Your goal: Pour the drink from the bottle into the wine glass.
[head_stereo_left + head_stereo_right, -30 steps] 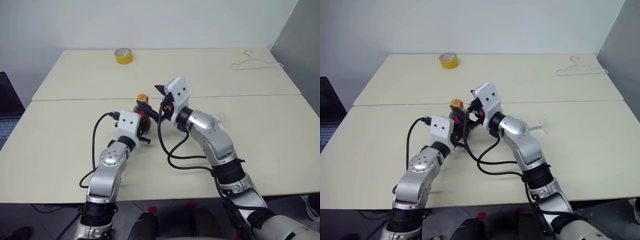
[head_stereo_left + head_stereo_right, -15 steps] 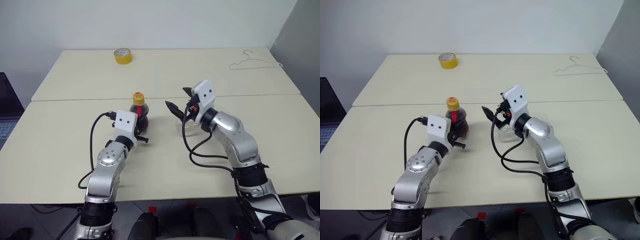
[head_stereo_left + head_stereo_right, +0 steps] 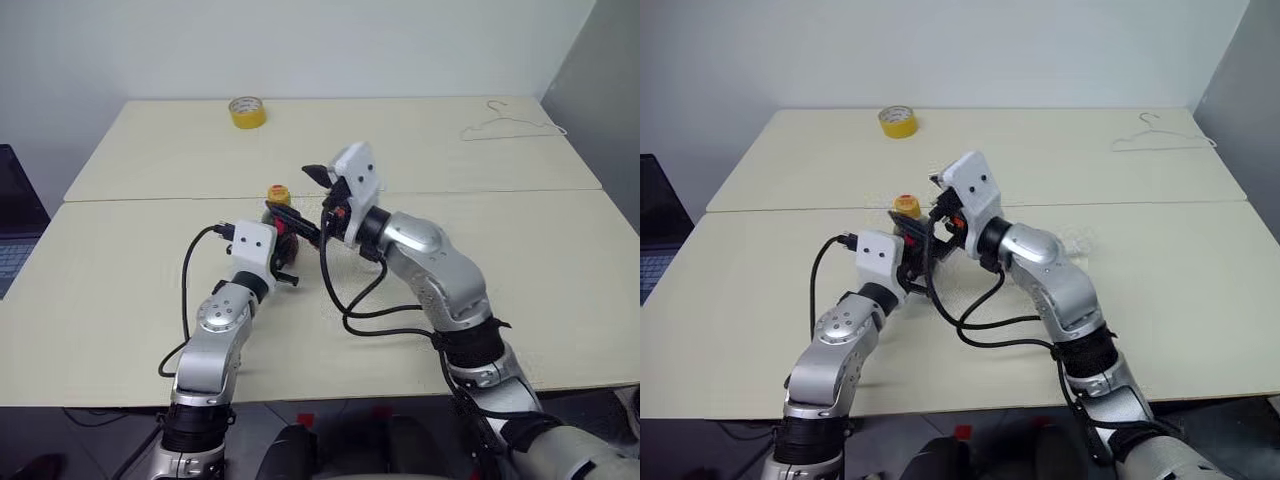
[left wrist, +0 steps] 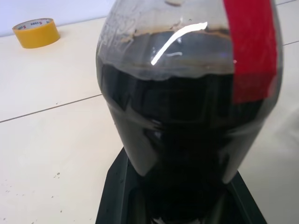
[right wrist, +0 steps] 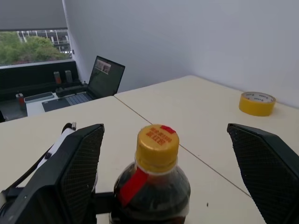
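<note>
The bottle [image 3: 281, 222] stands upright on the table, with dark drink [image 4: 187, 140] up to its shoulder, a red label and a yellow cap [image 5: 157, 145]. My left gripper [image 3: 283, 252] is shut on its lower body. At cap height my right gripper [image 3: 300, 197] is open, one finger [image 5: 79, 172] on each side of the cap and well apart from it. The wine glass [image 3: 1078, 240] shows as a faint clear shape on the table just past my right forearm, which hides most of it.
A yellow tape roll [image 3: 247, 111] lies at the far left of the back table. A wire hanger [image 3: 510, 122] lies at the far right. A seam [image 3: 150, 198] joins the two tables. An open laptop [image 5: 105, 77] sits on a desk to the left.
Half a second ago my right gripper was out to the right, over the clear glass. It has swung back left to the bottle cap. The left gripper and bottle stayed put.
</note>
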{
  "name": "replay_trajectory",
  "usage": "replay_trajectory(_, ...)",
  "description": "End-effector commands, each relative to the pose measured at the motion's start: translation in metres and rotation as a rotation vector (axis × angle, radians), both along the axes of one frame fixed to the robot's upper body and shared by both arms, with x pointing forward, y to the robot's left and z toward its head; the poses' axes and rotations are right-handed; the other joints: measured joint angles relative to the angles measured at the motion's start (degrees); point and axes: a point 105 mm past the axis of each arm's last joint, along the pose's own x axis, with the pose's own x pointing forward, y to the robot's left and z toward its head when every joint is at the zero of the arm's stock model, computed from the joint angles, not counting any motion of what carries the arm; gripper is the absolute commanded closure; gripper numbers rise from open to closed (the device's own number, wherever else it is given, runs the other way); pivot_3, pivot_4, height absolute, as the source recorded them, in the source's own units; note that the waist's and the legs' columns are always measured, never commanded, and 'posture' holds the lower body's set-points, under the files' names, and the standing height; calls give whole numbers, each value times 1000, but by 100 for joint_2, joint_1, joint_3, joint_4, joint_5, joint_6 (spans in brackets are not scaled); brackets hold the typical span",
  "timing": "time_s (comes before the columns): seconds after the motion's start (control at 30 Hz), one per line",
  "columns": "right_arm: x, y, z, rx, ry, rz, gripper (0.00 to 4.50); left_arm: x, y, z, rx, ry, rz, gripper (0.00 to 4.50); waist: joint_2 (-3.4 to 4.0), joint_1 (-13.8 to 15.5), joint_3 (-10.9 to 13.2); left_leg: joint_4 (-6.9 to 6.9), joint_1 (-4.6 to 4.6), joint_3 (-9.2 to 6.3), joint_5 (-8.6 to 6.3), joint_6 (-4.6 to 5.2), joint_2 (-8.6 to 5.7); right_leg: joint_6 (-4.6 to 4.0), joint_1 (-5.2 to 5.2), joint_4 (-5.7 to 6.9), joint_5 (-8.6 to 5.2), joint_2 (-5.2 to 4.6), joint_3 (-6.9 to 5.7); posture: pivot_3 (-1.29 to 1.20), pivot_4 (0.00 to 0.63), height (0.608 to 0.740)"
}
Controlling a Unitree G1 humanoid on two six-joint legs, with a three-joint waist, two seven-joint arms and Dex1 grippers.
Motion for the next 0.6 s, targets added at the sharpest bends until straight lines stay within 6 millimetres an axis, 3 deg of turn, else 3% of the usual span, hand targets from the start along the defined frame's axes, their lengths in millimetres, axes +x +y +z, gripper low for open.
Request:
replay_trajectory(0.03,1,4,11,8,-49,-4,0,-1,-4,21,-5,-82,-15,3865,0,5,0,0,0,0,0,0,-2,0,0,-1,0,-1,1,0,150,740)
replay_trajectory(0.27,2,11,5,-26,-56,2,0,-1,-5,21,-5,-82,-16,3865,0,-10,0,-1,0,1,0,0,1,0,-1,1,0,0,1,0,150,740)
replay_trajectory(0.6,13,3,7,4,-37,-56,0,0,-4,22,-2,-84,-17,3865,0,-9,0,-1,0,1,0,0,0,0,-1,1,0,-1,1,0,150,740)
